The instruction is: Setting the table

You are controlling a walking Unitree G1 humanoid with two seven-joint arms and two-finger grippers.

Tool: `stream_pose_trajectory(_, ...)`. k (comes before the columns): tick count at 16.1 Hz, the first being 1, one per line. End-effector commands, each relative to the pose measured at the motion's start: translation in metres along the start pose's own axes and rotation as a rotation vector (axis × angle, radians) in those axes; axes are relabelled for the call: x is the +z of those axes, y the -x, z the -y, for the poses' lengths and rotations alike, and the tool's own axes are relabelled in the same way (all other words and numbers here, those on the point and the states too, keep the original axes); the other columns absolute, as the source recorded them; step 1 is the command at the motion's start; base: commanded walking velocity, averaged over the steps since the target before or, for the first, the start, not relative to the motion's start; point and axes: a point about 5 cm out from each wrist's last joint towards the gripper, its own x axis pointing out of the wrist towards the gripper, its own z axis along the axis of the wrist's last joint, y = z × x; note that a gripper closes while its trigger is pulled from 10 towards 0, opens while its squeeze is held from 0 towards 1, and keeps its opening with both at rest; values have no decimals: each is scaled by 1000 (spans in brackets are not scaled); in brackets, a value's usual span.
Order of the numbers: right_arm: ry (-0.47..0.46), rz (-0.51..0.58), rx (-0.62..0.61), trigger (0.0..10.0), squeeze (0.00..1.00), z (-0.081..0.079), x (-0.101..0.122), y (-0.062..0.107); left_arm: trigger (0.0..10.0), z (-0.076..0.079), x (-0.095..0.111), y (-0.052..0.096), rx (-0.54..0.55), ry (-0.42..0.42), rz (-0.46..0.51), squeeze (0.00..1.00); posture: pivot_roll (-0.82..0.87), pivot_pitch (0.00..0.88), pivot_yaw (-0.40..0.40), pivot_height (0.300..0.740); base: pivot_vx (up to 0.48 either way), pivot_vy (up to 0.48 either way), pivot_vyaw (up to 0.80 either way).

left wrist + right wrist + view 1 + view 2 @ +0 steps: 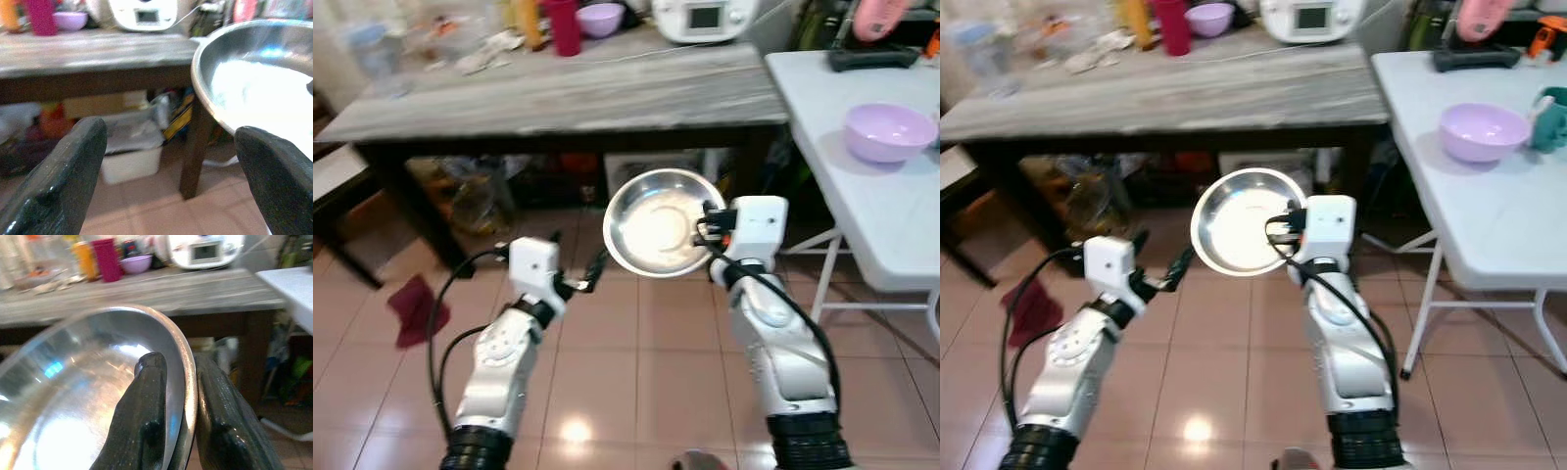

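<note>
Two black fingers [146, 396] of the right gripper [708, 225] pinch the rim of a shiny round steel bowl [656, 223], held tilted in the air above the tiled floor, short of the white folding table [891, 196]. Left gripper [590, 277] hangs beside it, fingers spread and empty. Judging from the thin rim grip, the bowl should be levelled and carried slowly to the white table, then lowered flat before letting go.

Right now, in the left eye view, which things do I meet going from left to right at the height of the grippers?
Red cloth on the floor → left gripper → steel bowl → right gripper pinching its rim → leg of the white folding table.
</note>
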Motion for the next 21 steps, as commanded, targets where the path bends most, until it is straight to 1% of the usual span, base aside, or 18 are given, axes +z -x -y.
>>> stream_pose_trajectory(1, -1, 12, -4, 10000, 0, 0, 2, 0, 10000, -1, -1, 2, -7, -11, -10, 0, -206, 57, 93, 740, 420, 0, 431)
stream_pose_trajectory(10, -1, 11, -13, 10000, 0, 2, 1, 2, 10000, 4, -2, 2, -22, 0, -14, 0, -210, 70, 91, 740, 420, 0, 401)
stream_pose_trajectory(13, 3, 15, -26, 10000, 0, 4, 1, 2, 10000, 6, -2, 2, -27, 7, -11, 0, -211, 69, 89, 740, 419, 0, 0)
stream_pose_trajectory(16, 29, 48, -52, 10000, 0, 8, 6, 1, 10000, 7, -2, 1, -31, 10, -10, 0, -212, 68, 90, 740, 420, 0, 0)
stream_pose_trajectory(21, 37, 75, -89, 10000, 0, 16, 11, 1, 10000, 9, -2, -1, -39, 15, -9, 0, -222, 64, 92, 740, 421, 0, 0)
